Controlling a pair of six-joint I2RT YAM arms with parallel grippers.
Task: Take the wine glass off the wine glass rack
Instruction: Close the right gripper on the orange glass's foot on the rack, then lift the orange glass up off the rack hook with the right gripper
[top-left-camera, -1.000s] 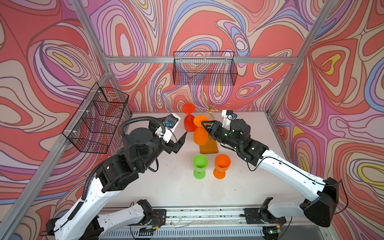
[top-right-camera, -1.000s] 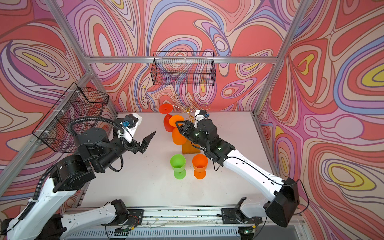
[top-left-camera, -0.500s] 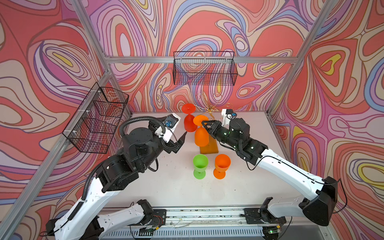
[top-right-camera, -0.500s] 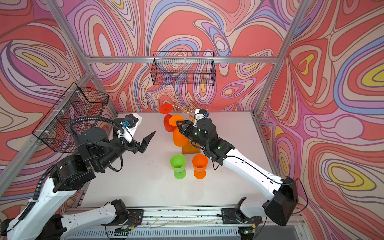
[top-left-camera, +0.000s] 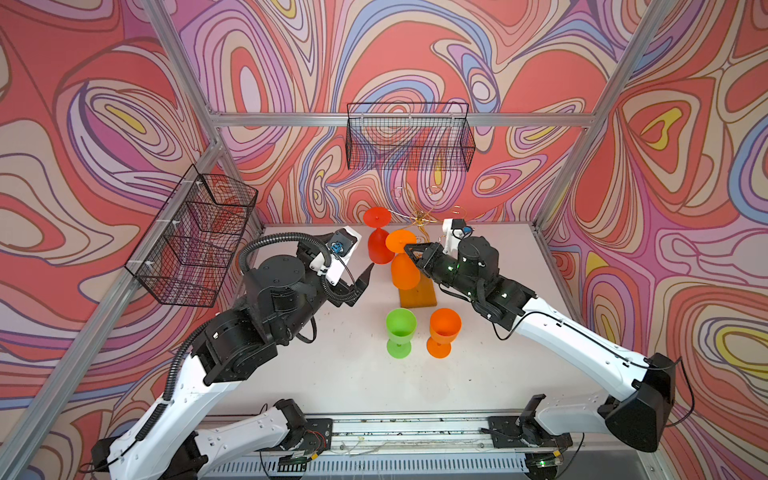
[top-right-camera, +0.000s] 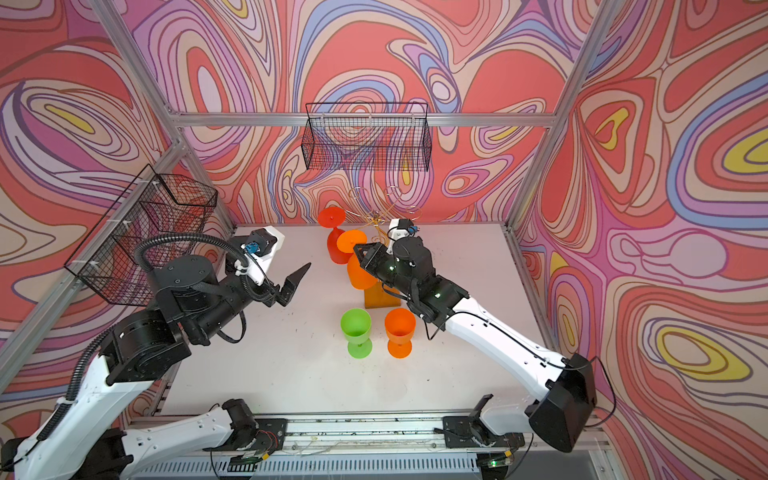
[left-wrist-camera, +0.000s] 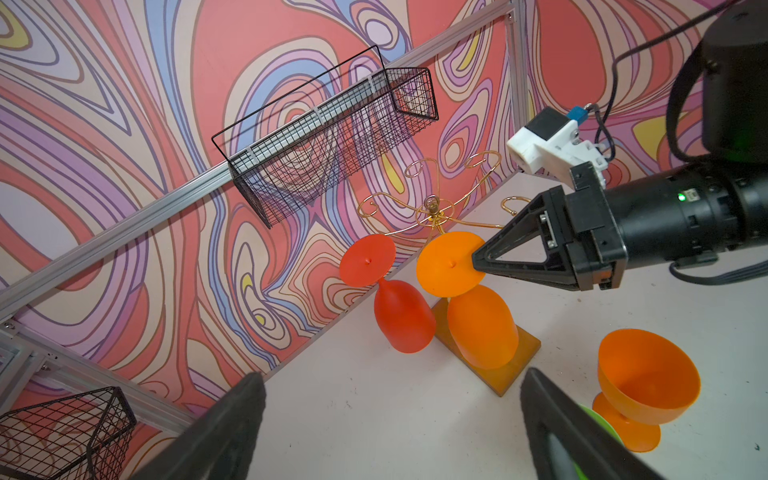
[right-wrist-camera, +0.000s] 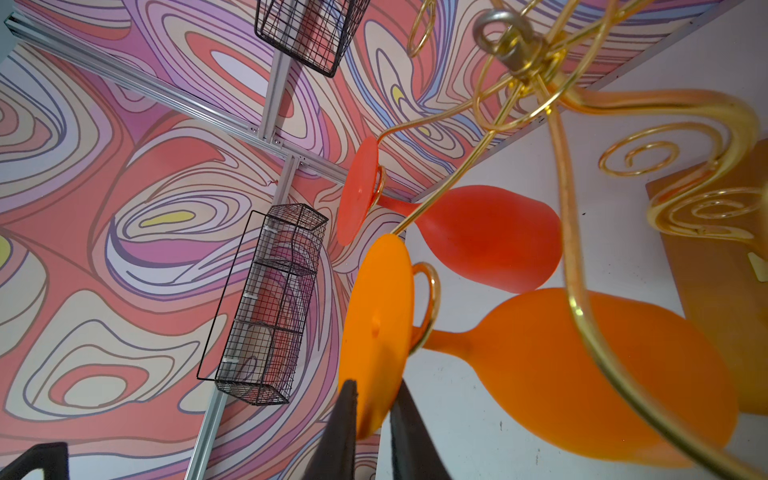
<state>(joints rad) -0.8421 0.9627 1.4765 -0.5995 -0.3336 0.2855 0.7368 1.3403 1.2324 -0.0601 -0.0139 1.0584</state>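
- The right gripper (right-wrist-camera: 376, 388) is in at the rack. Its two black fingers (right-wrist-camera: 343, 428) are closed on either side of the round foot of the upside-down orange plastic wine glass (right-wrist-camera: 561, 374), pinching the disc's rim.
- That glass hangs bowl-down from a curled hook of the thin gold wire wine glass rack (top-left-camera: 422, 218). Its stem sits in the loop, above the rack's orange-brown wooden base (top-left-camera: 417, 296).
- Just beside it, on the neighbouring hook, a red plastic wine glass (top-left-camera: 379, 249) hangs inverted too.
- The left gripper (left-wrist-camera: 390, 376) hovers over the white table (top-left-camera: 332, 374), left of the rack, with its jaws spread wide and nothing in them.
- In front of the base, a green plastic goblet (top-left-camera: 400, 326) and an orange plastic goblet (top-left-camera: 444, 328) stand upright, side by side.
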